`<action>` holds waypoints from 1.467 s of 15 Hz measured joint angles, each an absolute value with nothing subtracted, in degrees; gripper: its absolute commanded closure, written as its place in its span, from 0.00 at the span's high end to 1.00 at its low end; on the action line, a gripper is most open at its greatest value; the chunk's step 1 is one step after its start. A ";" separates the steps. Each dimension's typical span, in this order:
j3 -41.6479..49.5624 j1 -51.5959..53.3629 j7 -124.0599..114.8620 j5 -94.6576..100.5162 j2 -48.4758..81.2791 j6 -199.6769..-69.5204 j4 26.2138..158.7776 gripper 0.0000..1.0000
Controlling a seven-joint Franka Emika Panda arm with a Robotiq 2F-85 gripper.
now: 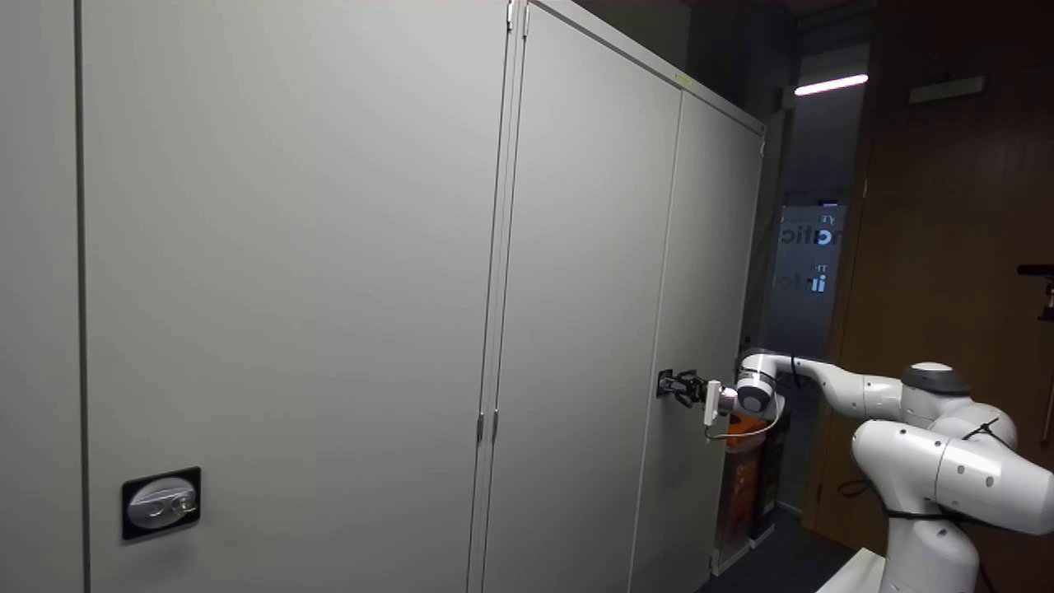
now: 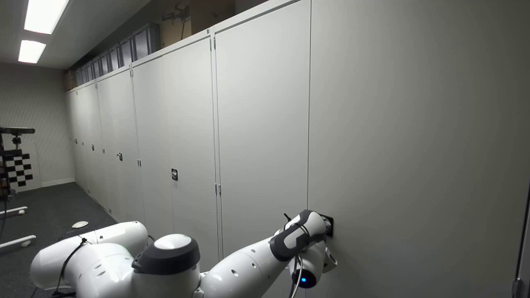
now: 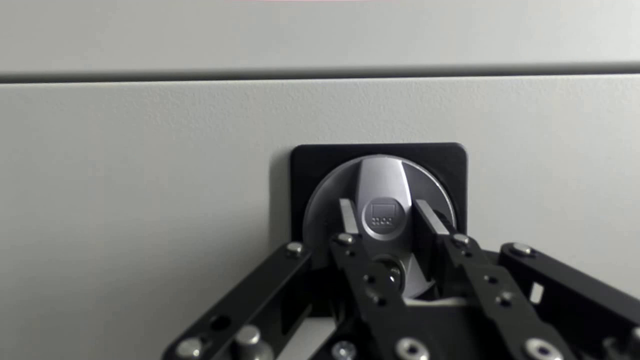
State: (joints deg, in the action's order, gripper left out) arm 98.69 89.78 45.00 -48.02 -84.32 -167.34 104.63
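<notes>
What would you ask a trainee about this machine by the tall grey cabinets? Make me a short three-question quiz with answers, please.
1. True or false: the gripper is closed on the silver knob.
2. What shape is the black plate behind the knob?
A) Round
B) Square
C) Triangular
3. What colour is the small light glowing on the robot arm in an exterior view?

Key:
1. True
2. B
3. Blue

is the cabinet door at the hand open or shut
Shut: the cabinet door lies flush with its neighbour, only a thin seam between them.
</notes>
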 measured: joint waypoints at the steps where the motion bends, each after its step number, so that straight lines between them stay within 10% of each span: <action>1: 98.69 89.77 45.00 -48.16 -84.32 -167.32 104.63 0.08; 11: 98.69 89.77 45.01 -48.29 -84.32 -167.30 104.63 0.08; 12: 98.69 89.77 45.03 -48.29 -84.32 -167.30 104.63 0.19; 13: 98.69 89.77 45.09 -48.29 -84.32 -167.30 104.63 0.57; 22: 96.85 89.89 48.18 -48.30 -84.30 -167.62 104.71 1.00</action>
